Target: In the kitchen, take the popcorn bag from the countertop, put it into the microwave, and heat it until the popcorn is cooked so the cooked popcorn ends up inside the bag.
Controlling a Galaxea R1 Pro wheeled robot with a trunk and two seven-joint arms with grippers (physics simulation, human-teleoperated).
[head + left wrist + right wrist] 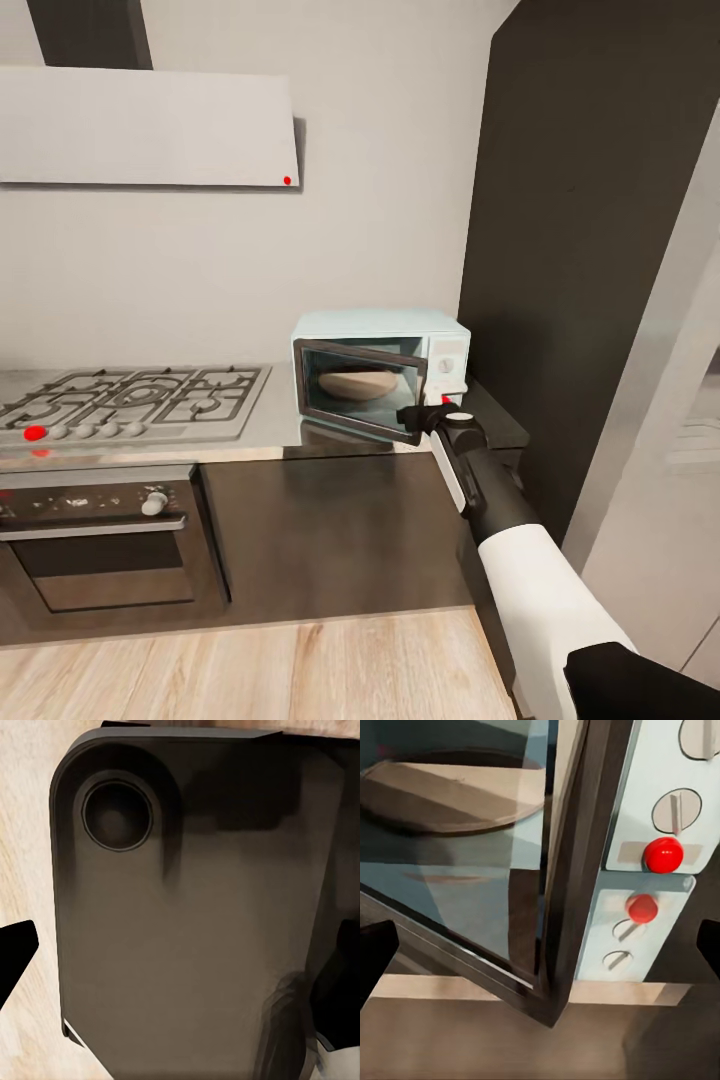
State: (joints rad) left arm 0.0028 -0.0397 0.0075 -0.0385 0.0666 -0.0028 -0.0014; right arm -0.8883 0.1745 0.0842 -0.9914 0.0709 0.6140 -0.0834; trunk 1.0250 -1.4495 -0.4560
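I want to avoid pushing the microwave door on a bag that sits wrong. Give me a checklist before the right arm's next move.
1. Popcorn bag inside the microwave: ok.
2. Door fully shut: not ok, ajar.
3. Right gripper at the door's free edge: ok.
4. Right gripper empty, fingers apart: ok.
5. Bag clear of the door's swing: cannot tell.
6. Red button unobstructed: ok.

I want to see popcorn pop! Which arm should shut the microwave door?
The right. Its gripper is already at the microwave door's free edge, with the bag inside.
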